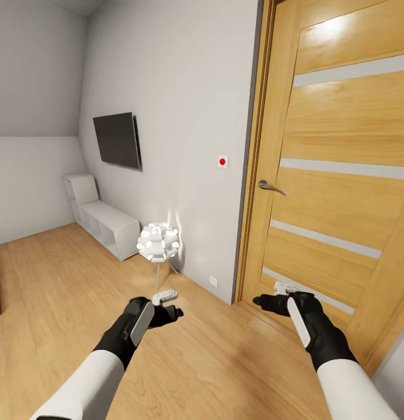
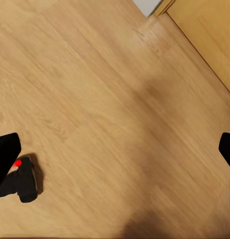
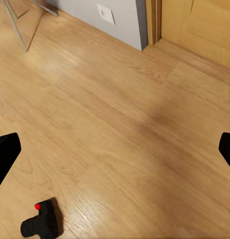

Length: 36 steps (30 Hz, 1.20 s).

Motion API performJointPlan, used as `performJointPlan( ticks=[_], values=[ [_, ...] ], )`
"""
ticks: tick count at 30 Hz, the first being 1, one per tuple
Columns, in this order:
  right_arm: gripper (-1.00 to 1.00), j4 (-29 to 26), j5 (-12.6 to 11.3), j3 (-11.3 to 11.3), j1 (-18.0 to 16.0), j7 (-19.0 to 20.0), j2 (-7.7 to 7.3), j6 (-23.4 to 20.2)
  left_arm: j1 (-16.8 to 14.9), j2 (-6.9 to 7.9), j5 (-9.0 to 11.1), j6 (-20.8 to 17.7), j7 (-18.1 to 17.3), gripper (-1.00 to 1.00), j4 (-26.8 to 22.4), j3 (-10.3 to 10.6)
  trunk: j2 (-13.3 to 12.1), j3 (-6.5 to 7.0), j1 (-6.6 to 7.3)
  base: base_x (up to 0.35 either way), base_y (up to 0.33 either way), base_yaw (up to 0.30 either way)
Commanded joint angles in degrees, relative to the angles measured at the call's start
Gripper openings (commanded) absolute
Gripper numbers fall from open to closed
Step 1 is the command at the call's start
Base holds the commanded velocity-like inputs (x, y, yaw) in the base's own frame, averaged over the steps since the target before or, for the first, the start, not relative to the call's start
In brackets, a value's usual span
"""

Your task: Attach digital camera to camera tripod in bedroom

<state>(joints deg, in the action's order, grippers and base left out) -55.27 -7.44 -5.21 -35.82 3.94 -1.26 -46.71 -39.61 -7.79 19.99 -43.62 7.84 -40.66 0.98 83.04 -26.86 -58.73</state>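
- Bedroom: light wood floor (image 1: 62, 303), wooden door (image 1: 342, 175) beyond the right arm, wall TV (image 1: 117, 140) farther off.
- Left gripper (image 1: 167, 297) and right gripper (image 1: 282, 290): both spread wide, empty.
- Digital camera (image 2: 24, 179) lies on floor, beside a left gripper fingertip; left arm judged nearer.

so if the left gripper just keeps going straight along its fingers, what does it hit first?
Most likely bare wood floor, which is what lies ahead between its fingertips. The digital camera sits off to one side near one fingertip, probably outside that line. Depth is unclear.
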Motion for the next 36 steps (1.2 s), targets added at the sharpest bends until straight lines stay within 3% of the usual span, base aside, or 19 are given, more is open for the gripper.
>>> performJointPlan(
  ticks=[1, 10, 21, 36],
  values=[
    [1.00, 0.1, -0.2, -0.1, 0.0, 0.1, 0.03, -0.3, 0.0, -0.13, 0.7, -0.1, 1.2, 1.00, 0.0, 0.1, 0.0, -0.07, 0.00, 0.000, 0.000, 0.000],
    [1.00, 1.2, -0.2, 0.0, 0.2, 1.0, 0.05, -0.4, 0.0, -0.17, 0.8, -0.2, 2.3, 1.00, 0.2, 0.2, 3.6, -1.68, -1.98, 0.000, 0.000, 0.000],
    [1.00, 2.8, 0.0, -0.1, 0.5, 6.8, -0.70, -0.4, 0.0, 0.32, 0.7, -0.6, 2.4, 1.00, 0.2, 0.1, 8.1, -3.66, -4.39, 0.000, 0.000, 0.000],
    [1.00, 4.1, 0.5, -0.2, 0.6, 7.1, -0.78, 0.1, 0.0, 1.00, 0.5, -0.5, 2.5, 1.00, 0.3, 0.1, 14.1, -6.35, -7.69, 0.000, 0.000, 0.000]
  ],
)
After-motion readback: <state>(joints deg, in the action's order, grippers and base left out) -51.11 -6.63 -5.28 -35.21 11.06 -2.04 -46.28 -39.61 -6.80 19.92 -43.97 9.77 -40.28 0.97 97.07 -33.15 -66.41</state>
